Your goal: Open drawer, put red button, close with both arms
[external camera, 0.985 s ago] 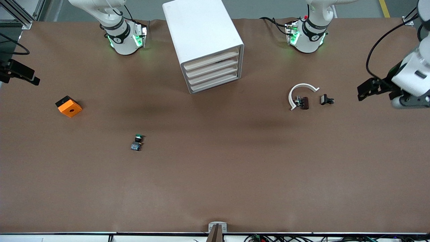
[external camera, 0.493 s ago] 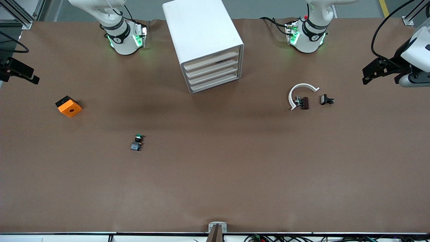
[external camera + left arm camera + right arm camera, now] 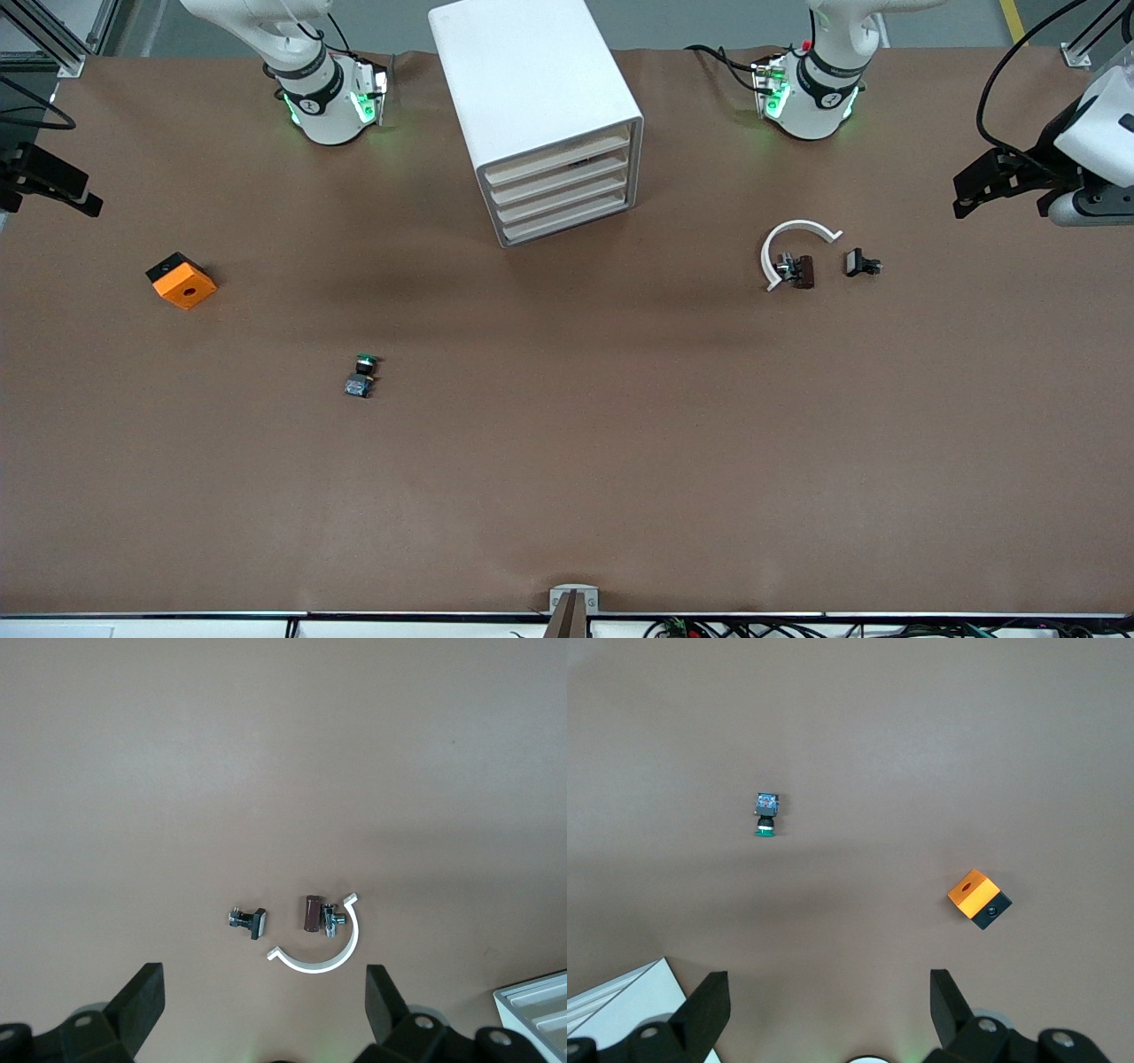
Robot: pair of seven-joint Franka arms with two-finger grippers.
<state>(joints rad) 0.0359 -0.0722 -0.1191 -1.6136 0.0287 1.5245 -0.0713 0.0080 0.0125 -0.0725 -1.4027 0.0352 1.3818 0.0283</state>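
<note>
1. All four drawers of the white cabinet [image 3: 540,115] sit closed; the drawer [image 3: 556,156] shows a dark speck; no red button is visible.
2. The left tool [image 3: 983,184] has retreated to the bench [image 3: 567,496] edge, fingers spread, empty.
3. The right tool [image 3: 55,186], released, waits at its own end.
4. Task looks finished.

An orange block [image 3: 182,281] with a black side and a round hole in its top face lies toward the right arm's end of the table. A green-capped push button [image 3: 361,375] lies nearer the front camera. Toward the left arm's end, a white curved clip [image 3: 791,243] touches a small brown component [image 3: 802,271]; a small black part [image 3: 860,263] lies just beside them.
</note>
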